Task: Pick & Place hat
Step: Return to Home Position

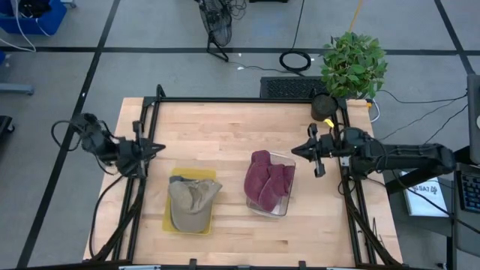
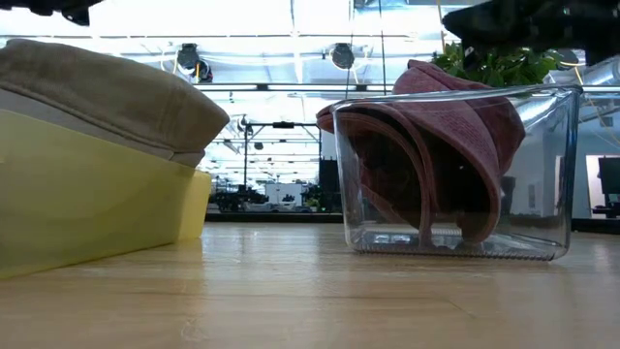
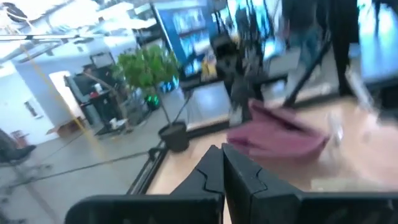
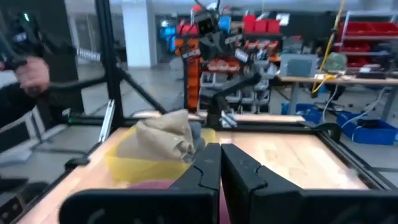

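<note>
Left gripper [image 1: 152, 148] hangs at the desk's left edge, fingers pressed together on nothing. The brown cap [image 1: 191, 201] sits just inward of it, heaped in the yellow bin [image 1: 167, 219] with its long axis parallel to that edge. Right gripper [image 1: 298, 150], also pinched closed and empty, waits near the right edge, the clear bin [image 1: 289, 159] of maroon hats [image 1: 266, 180] between it and the cap, so the left arm is nearer.
</note>
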{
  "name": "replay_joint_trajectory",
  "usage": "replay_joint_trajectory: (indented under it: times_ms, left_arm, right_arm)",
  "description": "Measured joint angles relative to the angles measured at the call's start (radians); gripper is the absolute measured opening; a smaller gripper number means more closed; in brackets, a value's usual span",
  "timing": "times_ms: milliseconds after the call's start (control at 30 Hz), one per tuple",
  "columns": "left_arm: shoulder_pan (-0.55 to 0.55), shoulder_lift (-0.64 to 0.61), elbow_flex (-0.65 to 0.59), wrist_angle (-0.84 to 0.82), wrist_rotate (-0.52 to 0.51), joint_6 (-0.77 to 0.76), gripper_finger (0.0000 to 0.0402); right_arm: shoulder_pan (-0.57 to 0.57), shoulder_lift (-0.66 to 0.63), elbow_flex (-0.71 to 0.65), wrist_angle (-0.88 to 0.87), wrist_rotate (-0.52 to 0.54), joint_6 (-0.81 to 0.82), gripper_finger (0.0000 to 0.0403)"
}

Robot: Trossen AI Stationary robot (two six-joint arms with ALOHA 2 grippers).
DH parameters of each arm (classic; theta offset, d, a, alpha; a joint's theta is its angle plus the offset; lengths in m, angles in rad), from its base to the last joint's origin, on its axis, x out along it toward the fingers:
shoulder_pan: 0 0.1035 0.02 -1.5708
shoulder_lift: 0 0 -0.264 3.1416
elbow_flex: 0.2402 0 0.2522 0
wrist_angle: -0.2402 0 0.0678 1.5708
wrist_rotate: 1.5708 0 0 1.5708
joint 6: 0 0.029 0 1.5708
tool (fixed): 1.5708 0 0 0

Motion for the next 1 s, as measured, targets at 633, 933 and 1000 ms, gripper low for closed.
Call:
replay_joint_trajectory:
  times_ms: [633, 933, 1000]
  left_arm:
    - [0.024, -0.138, -0.355, 0.363, -0.021, -0.011, 0.0005]
    - [0.073, -0.140, -0.475, 0.368, -0.024, -0.114, 0.0003]
    - [0.084, -0.138, -0.474, 0.372, -0.021, -0.133, 0.0003]
  right_arm:
    - [-0.125, -0.185, -0.367, 0.324, -0.027, 0.097, 0.0000]
    - [-0.143, -0.217, -0.402, 0.323, -0.032, 0.102, 0.0000]
    - [-0.143, -0.215, -0.402, 0.284, -0.026, 0.093, 0.0000]
